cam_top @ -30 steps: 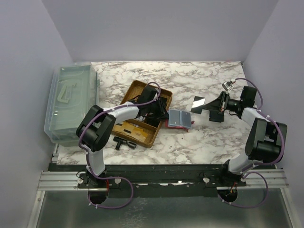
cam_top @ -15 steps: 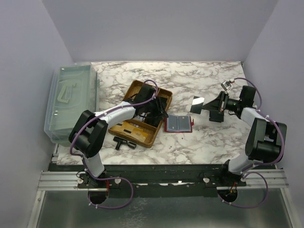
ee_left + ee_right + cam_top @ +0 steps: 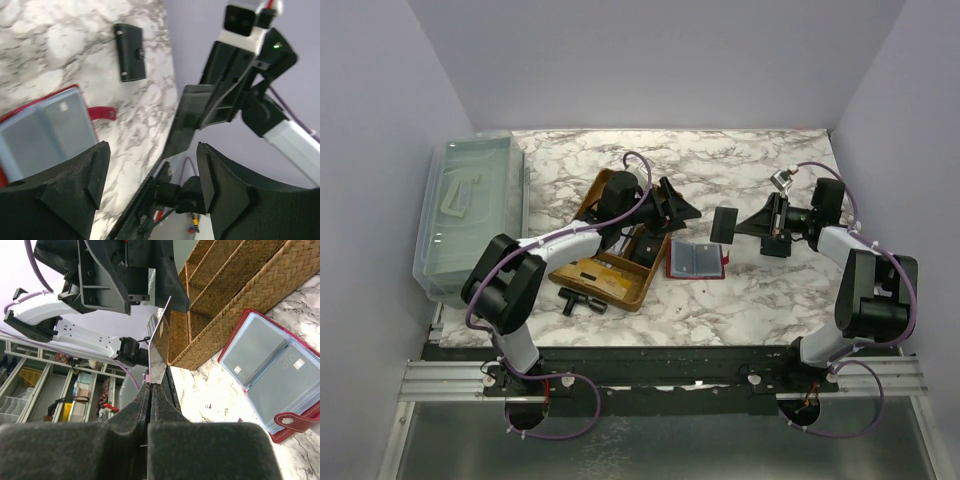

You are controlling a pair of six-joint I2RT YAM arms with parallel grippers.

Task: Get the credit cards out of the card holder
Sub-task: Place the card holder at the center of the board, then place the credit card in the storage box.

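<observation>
The red card holder [image 3: 696,260] lies open and flat on the marble table, with grey cards in its clear sleeves. It also shows in the left wrist view [image 3: 45,125] and the right wrist view [image 3: 272,355]. My left gripper [image 3: 677,206] is open and empty, raised above and behind the holder; its open jaws show in the left wrist view [image 3: 152,185]. My right gripper [image 3: 752,222] is shut on a dark credit card [image 3: 725,224] held in the air to the right of the holder. The card is edge-on in the right wrist view [image 3: 160,340].
A wicker tray [image 3: 588,213] with compartments sits left of the holder. A clear plastic bin [image 3: 470,215] stands at the far left. A small black case [image 3: 775,247] lies under my right arm. A black tool [image 3: 582,300] lies near the tray's front corner.
My left gripper left the card holder and rose up and back to the right. The holder now lies flat. My right gripper moved left with the card.
</observation>
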